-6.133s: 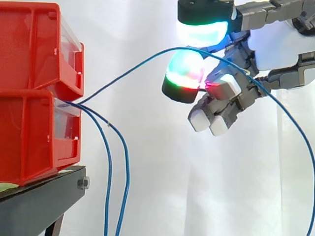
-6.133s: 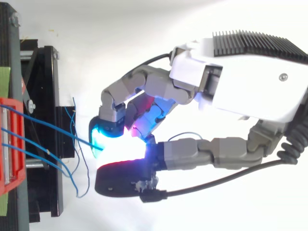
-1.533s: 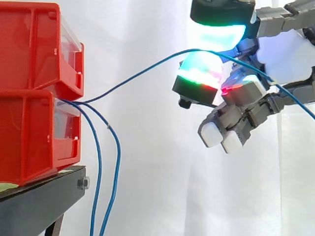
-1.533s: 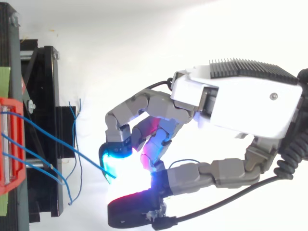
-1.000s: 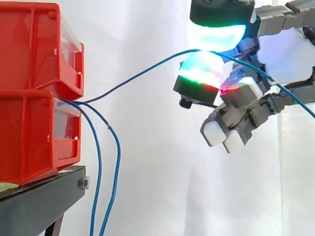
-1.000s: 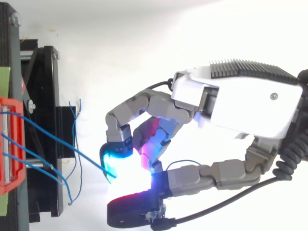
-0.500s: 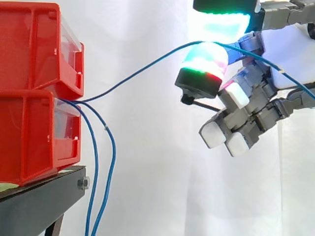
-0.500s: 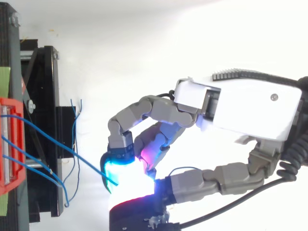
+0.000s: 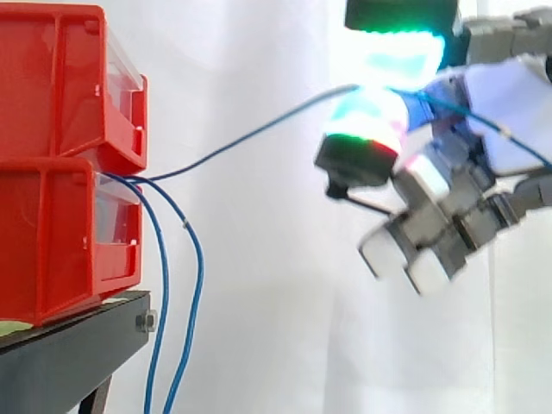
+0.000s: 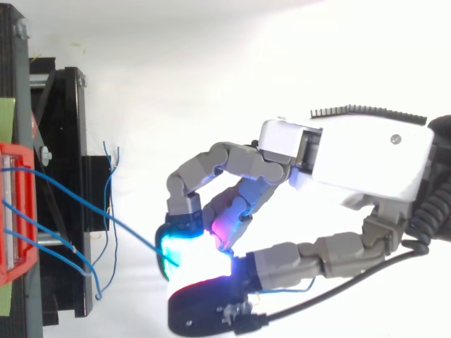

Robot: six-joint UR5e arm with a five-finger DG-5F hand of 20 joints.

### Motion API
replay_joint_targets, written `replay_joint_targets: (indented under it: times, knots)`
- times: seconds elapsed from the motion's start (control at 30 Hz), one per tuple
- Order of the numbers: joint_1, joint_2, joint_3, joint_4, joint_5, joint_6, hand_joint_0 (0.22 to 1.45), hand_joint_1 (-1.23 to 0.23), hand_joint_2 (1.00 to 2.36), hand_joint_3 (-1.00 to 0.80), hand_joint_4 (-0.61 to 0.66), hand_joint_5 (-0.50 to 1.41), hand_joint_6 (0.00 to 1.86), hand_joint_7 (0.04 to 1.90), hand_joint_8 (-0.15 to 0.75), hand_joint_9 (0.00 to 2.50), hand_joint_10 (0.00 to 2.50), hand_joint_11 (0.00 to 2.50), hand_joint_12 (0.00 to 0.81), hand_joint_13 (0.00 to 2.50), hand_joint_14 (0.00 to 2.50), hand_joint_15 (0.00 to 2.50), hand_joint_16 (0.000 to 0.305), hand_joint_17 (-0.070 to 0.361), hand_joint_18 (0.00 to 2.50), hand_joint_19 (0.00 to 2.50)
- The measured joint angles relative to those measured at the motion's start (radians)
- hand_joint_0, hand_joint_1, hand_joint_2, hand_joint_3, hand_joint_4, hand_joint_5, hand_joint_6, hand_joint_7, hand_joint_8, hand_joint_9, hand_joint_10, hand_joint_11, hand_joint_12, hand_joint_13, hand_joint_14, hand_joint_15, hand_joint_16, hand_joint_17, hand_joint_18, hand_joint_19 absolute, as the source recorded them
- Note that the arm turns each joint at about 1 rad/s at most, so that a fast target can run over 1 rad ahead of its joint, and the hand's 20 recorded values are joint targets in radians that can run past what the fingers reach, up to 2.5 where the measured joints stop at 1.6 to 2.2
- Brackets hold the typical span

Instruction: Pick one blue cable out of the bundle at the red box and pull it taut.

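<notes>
Two red bins point(image 9: 65, 164) are stacked on a black stand at the left. Blue cables come out between them. One blue cable point(image 9: 250, 135) runs up and to the right in a nearly straight line to my hand point(image 10: 352, 165), which pinches it between a glowing cyan fingertip point(image 9: 398, 47) and the thumb pad point(image 9: 362, 134). Past the pinch, the cable continues down to the right point(image 9: 509, 136). The other fingers are curled below. Two more blue cables point(image 9: 177, 285) hang slack from the bins. From above, the held cable point(image 10: 106, 220) runs from the red bin point(image 10: 15, 211) to the fingertips.
The black stand point(image 9: 78, 354) carries the bins at lower left. A white curtain forms the backdrop. Loose blue cable ends point(image 10: 106, 169) dangle near the stand in the top view. There is free room between the bins and my hand.
My hand has drawn away from the bins, to the right and slightly down, with the cable still pinched. The held cable has straightened. The hanging cables shifted a little.
</notes>
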Motion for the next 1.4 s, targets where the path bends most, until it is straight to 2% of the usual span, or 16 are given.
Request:
replay_joint_targets:
  times: [0.1,0.27,0.33,0.43,0.57,0.67,0.87,1.4]
  knots:
    - [0.000,0.000,-0.055,0.033,-0.002,0.032,0.67,-0.92,1.13,0.09,-0.16,-0.07,0.94,1.24,0.420,1.03,0.01,0.57,0.426,0.77,0.01,0.33,0.055,0.123,0.76,0.34]
    - [0.001,0.000,-0.158,0.133,0.000,0.085,0.67,-0.92,1.15,0.08,-0.16,-0.07,0.94,1.25,0.423,1.03,0.01,0.56,0.427,0.77,0.01,0.33,0.055,0.124,0.76,0.34]
    - [0.001,0.000,-0.188,0.183,0.000,0.087,0.66,-0.92,1.16,0.08,-0.16,-0.07,0.94,1.24,0.421,1.02,0.01,0.57,0.428,0.77,0.01,0.33,0.055,0.124,0.76,0.33]
    - [0.001,0.000,-0.207,0.250,0.000,0.075,0.66,-0.92,1.17,0.08,-0.16,-0.07,0.94,1.24,0.424,1.03,0.01,0.57,0.428,0.77,0.01,0.33,0.055,0.124,0.76,0.34]
    - [0.001,0.000,-0.213,0.294,0.000,0.048,0.66,-0.92,1.18,0.07,-0.16,-0.07,0.94,1.25,0.426,1.03,0.01,0.56,0.427,0.77,0.01,0.33,0.055,0.124,0.76,0.33]
    - [0.001,0.000,-0.214,0.303,0.000,0.027,0.65,-0.92,1.20,0.07,-0.16,-0.07,0.94,1.25,0.421,1.03,0.01,0.56,0.428,0.77,0.01,0.34,0.055,0.124,0.76,0.34]
    - [0.001,0.000,-0.214,0.305,0.001,0.008,0.65,-0.92,1.20,0.07,-0.15,-0.07,0.94,1.26,0.424,1.02,0.01,0.56,0.427,0.77,0.01,0.34,0.055,0.124,0.75,0.35]
    - [0.001,0.000,-0.214,0.305,0.002,0.006,0.63,-0.91,1.28,0.04,-0.16,-0.07,0.94,1.24,0.428,1.03,0.01,0.55,0.433,0.78,0.01,0.35,0.056,0.126,0.75,0.37]
